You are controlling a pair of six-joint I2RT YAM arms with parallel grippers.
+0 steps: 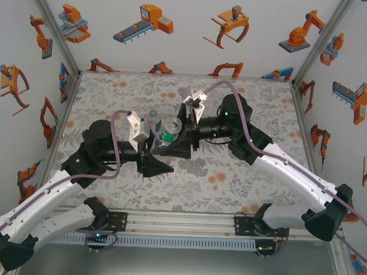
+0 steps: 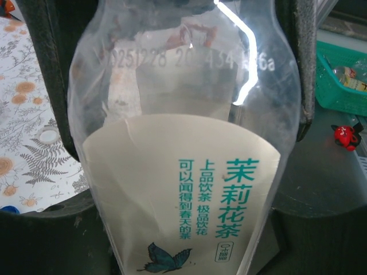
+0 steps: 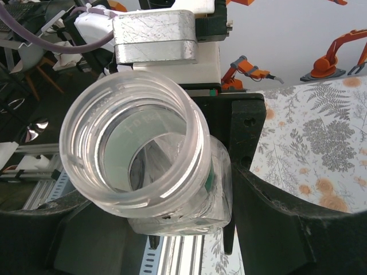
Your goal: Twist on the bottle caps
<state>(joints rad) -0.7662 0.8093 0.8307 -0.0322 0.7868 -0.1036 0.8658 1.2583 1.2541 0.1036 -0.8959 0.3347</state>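
Note:
A clear bottle with a green-lettered label (image 1: 169,134) hangs above the middle of the table, held between both arms. My left gripper (image 1: 155,146) is shut on its labelled body (image 2: 183,189), with a black finger (image 2: 51,86) pressed against each side. My right gripper (image 1: 183,136) is shut on the same bottle near its shoulder (image 3: 221,189). The wide threaded mouth (image 3: 135,146) is bare and faces the right wrist camera. A small white cap (image 2: 47,135) lies on the tablecloth left of the bottle. A blue speck (image 2: 8,209) at the frame edge may be another cap.
The flowered tablecloth (image 1: 234,97) covers the table inside white walls with robot pictures. A second small bottle (image 1: 153,116) stands just behind my left wrist. The left wrist view looks past the table at a green basket (image 2: 344,86) and a red object (image 2: 346,136).

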